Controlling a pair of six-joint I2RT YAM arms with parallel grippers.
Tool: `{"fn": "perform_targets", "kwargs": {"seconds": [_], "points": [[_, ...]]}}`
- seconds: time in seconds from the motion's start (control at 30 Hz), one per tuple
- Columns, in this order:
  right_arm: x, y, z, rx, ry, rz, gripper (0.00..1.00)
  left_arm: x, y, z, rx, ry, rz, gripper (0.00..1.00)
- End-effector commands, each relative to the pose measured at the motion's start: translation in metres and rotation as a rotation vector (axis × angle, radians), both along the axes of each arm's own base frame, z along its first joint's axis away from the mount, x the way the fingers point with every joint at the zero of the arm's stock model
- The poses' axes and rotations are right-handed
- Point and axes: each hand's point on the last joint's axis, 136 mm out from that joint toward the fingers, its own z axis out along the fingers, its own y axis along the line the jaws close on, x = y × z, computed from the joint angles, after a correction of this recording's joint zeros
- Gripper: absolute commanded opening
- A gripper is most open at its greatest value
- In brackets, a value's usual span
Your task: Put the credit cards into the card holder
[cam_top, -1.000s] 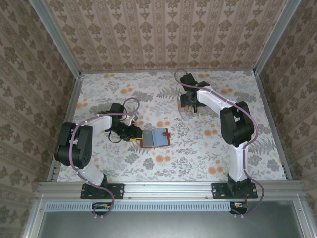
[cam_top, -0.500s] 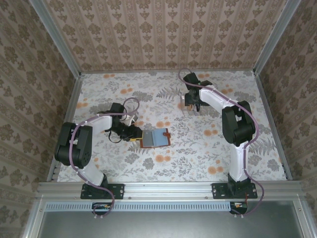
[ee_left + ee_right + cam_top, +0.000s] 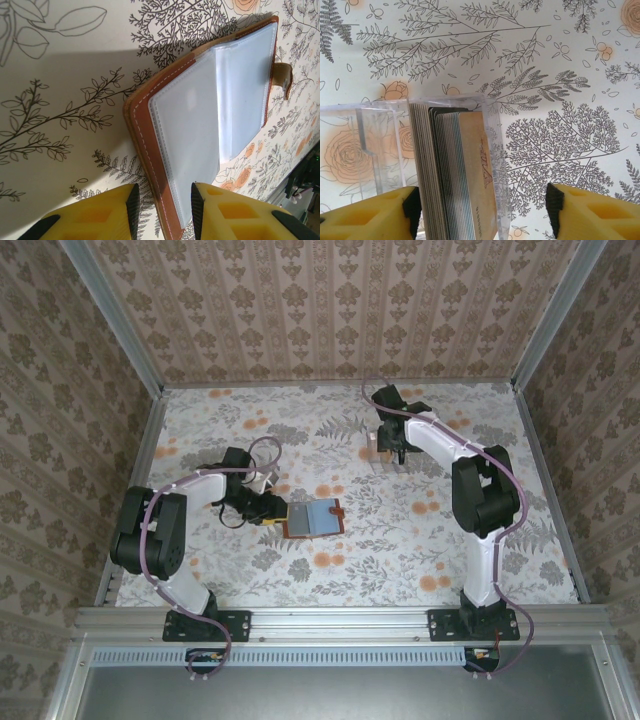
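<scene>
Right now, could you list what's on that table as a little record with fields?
holder: reddish-brown leather folding card holder, lying open, pale sleeves up
cards: stack of thin cards, tan one outermost, standing on edge in a clear plastic box
left jaws: straddling the holder's edge; grip unclear
right jaws: open, either side of the card stack
surface: floral-patterned table

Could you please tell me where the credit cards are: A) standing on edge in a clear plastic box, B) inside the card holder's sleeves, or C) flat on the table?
A: the credit cards stand packed on edge inside the clear plastic box, seen from the right wrist.
</scene>
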Motion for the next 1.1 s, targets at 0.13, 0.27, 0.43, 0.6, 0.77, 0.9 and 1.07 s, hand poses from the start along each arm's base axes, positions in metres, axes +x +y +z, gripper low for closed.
{"fn": "perform_targets", "kwargs": {"seconds": [0.13,0.27,0.43,0.6,0.77,0.9,1.07], "points": [[-0.003,-0.001,0.016,0.024,-0.025,0.017,0.50,-0.002,-0.002,0.002,-0.013,-0.003,-0.024,0.35],[0.001,0.003,0.018,0.032,-0.025,0.045,0.41,-0.002,-0.002,0.002,-0.012,-0.002,-0.026,0.35],[0.004,0.007,0.021,0.032,-0.017,0.069,0.30,-0.002,-0.002,0.002,-0.015,0.000,-0.026,0.35],[0.003,0.007,0.023,0.037,-0.016,0.078,0.17,-0.002,-0.002,0.003,-0.017,-0.002,-0.027,0.35],[0.003,0.007,0.030,0.035,-0.030,0.082,0.07,-0.002,-0.002,0.002,-0.016,0.001,-0.028,0.35],[0.002,0.008,0.037,0.047,-0.043,0.086,0.05,-0.002,-0.003,0.002,-0.020,0.003,-0.028,0.35],[-0.003,0.033,0.055,0.208,-0.123,0.161,0.04,-0.001,-0.003,0.003,-0.021,-0.002,-0.026,0.35]]}}
